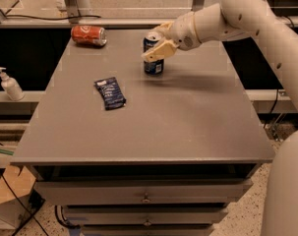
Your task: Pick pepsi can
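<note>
One pepsi can at the jaws, one red can, one packet.

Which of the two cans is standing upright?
The blue pepsi can, upright with the gripper at it; the red can lies on its side, further left.

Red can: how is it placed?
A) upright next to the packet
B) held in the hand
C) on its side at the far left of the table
C: the red can lies on its side at the far left of the table; the hand is at the upright pepsi can.
</note>
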Controlling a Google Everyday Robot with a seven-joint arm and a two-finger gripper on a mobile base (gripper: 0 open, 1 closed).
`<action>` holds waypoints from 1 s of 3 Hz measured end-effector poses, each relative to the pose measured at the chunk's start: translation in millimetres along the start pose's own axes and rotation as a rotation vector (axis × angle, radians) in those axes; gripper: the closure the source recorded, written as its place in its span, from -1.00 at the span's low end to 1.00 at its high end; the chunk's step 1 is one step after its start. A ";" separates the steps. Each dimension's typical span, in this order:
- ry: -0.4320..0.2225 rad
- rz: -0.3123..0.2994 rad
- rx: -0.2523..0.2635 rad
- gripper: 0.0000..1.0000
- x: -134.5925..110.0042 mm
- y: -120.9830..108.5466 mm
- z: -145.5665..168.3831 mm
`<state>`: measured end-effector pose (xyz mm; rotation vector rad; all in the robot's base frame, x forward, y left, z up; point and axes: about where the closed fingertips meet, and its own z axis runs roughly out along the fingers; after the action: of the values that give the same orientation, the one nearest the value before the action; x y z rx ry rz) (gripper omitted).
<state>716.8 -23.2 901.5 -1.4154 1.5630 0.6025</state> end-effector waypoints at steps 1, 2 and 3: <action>-0.017 -0.012 0.005 0.26 -9.8 1.4 -4.1; -0.013 -0.072 0.029 0.72 -40.0 4.3 -20.2; -0.014 -0.212 0.122 1.00 -106.7 2.7 -68.4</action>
<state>685.6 -25.8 1024.4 -1.4575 1.3924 0.3833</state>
